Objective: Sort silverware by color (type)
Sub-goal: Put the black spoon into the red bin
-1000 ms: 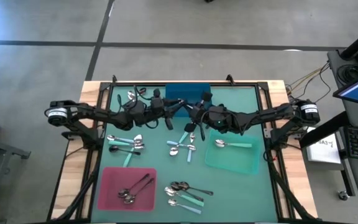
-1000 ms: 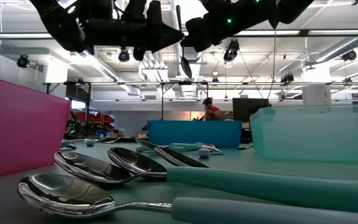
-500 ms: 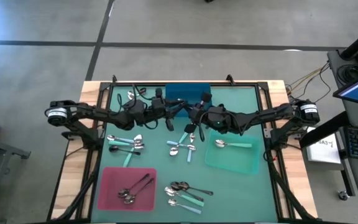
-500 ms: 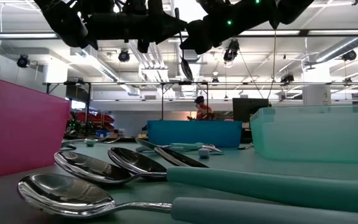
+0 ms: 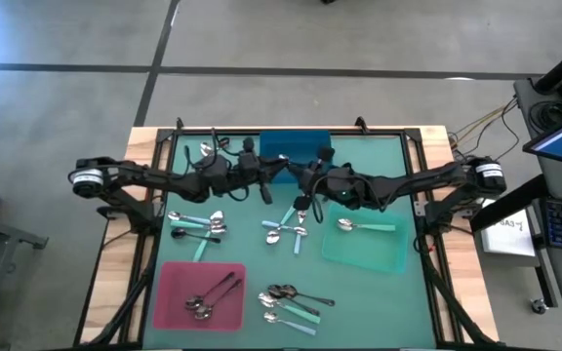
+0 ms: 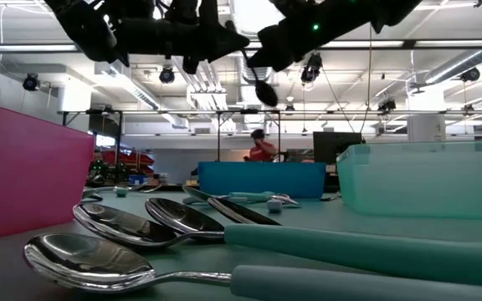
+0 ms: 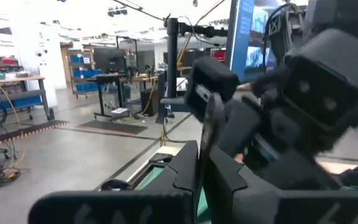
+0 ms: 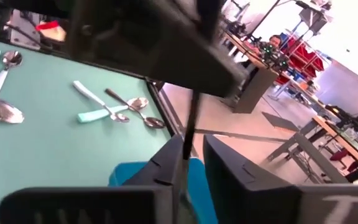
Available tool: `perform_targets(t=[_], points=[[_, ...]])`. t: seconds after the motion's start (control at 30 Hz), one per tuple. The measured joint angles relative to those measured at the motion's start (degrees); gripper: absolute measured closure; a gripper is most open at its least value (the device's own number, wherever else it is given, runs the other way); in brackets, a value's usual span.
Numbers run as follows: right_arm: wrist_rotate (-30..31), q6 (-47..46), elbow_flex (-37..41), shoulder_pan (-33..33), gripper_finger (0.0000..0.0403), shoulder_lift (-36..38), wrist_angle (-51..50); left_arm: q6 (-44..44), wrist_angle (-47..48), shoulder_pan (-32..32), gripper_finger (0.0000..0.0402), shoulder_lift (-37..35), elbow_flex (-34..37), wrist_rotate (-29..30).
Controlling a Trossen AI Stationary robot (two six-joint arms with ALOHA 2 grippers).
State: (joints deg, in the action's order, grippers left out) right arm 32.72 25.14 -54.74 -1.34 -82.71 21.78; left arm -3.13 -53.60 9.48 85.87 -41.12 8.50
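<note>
Going left to right, you have two dark spoons [image 5: 206, 297] sorted in the pink tray [image 5: 169, 310] and one teal spoon [image 5: 359, 226] in the green tray [image 5: 383, 255]; the blue tray [image 5: 279, 144] looks empty. Loose spoons [image 5: 195, 226] lie left, middle and near. Your left hand [image 5: 279, 168] and right hand [image 5: 301, 175] meet mid-bench, the right one letting go of a dark spoon [image 6: 263, 89]; the left now grips it. The green bench [image 5: 379, 161] stands in a workshop with a person [image 6: 260, 149] far behind

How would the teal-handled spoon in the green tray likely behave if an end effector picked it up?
The spoon looks rigid and probably light. Its shiny bowl may slip; the teal handle likely grips better.
</note>
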Motion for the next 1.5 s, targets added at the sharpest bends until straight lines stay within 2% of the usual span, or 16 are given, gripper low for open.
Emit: perform_targets(t=[0.1,0.23,0.37,0.53,0.7,0.83,0.97,1.13,1.33,1.5], points=[[0.39,-2.26,0.0,-0.02,0.0316,2.66,-4.28,-1.4,2.78,0.06,0.0401,-1.97,0.0,0.14],[0.35,-10.32,0.0,-0.02,0.0292,7.44,-12.54,-2.43,9.42,0.09,0.0401,-6.84,0.02,0.31],[0.28,-18.95,-0.02,-0.02,0.0292,12.36,-21.18,-2.42,16.42,-0.17,0.0401,-11.78,0.02,0.54],[0.22,-23.95,-0.02,-0.02,0.0297,16.15,-28.27,-1.77,25.86,-0.75,0.0401,-16.85,-0.2,0.39],[0.23,-26.54,-0.02,-0.02,0.0291,18.27,-37.14,4.58,49.43,-2.82,0.0401,-22.71,-4.38,-2.55],[-0.19,-31.61,-0.02,-0.05,0.0283,18.63,-45.65,12.39,69.99,-8.34,0.0401,-24.81,-11.55,-3.96],[-0.57,-37.28,-0.02,-0.07,0.0284,17.84,-55.1,22.2,89.42,-17.16,0.0401,-23.53,-21.29,-4.11],[-5.21,-38.64,0.0,-0.07,0.029,15.72,-61.98,37.02,108.46,-28.01,0.0401,-18.27,-29.36,-2.86],[-7.26,-34.29,0.11,-0.08,0.03,12.0,-62.35,46.35,120.52,-35.07,0.0401,-11.13,-31.03,-4.14],[-7.28,-35.37,0.15,-0.18,0.0303,9.13,-62.39,48.65,121.06,-36.51,0.0401,-6.59,-27.73,-11.95]])
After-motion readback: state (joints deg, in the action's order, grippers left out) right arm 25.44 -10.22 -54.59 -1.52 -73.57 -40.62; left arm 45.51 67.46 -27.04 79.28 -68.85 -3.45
